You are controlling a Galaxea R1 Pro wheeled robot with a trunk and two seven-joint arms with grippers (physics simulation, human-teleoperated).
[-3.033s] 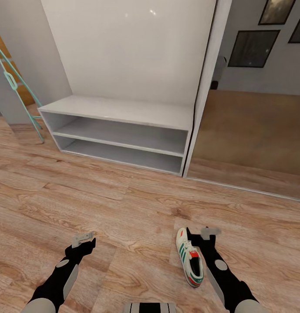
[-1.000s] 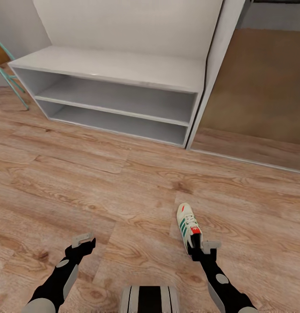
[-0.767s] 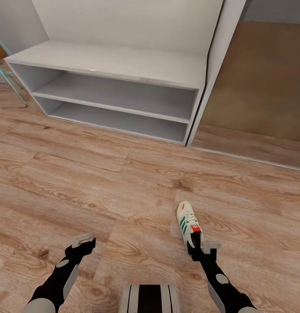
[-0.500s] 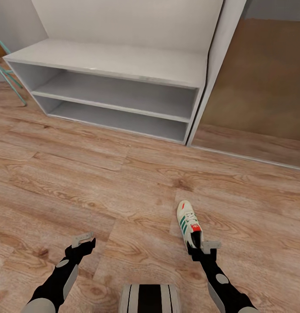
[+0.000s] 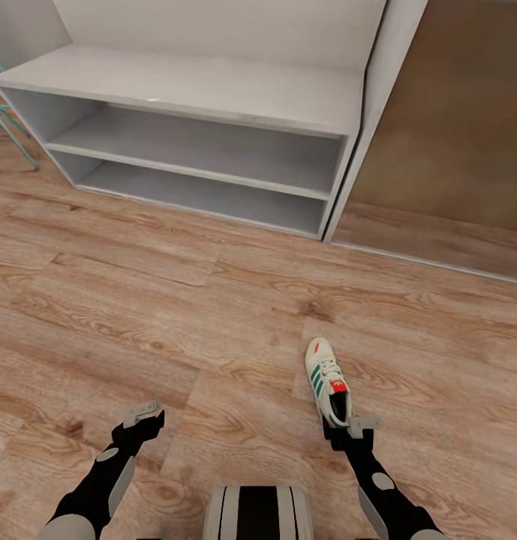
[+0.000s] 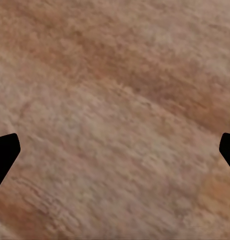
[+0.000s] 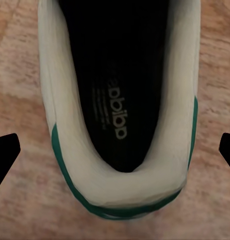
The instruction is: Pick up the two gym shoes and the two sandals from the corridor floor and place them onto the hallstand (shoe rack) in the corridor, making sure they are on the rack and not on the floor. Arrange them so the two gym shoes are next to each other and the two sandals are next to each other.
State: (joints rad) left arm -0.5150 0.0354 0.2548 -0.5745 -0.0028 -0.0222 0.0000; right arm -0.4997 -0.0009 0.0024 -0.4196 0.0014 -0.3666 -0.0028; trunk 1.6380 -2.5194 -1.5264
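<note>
Wood-plank floor (image 5: 175,315) separates gym shoe (image 5: 327,380) from hallstand (image 5: 205,135).

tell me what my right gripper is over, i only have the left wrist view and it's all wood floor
Observer: In the right wrist view the right gripper sits above the heel opening of a gym shoe, fingers spread to either side of it.
Operator: is the shoe on the rack yet
Observer: No. In the head view the gym shoe lies on the corridor floor, toe pointing toward the hallstand, well short of it.
Operator: anything on the shelves
Observer: In the head view the bench top and the visible parts of both shelves look bare.
</note>
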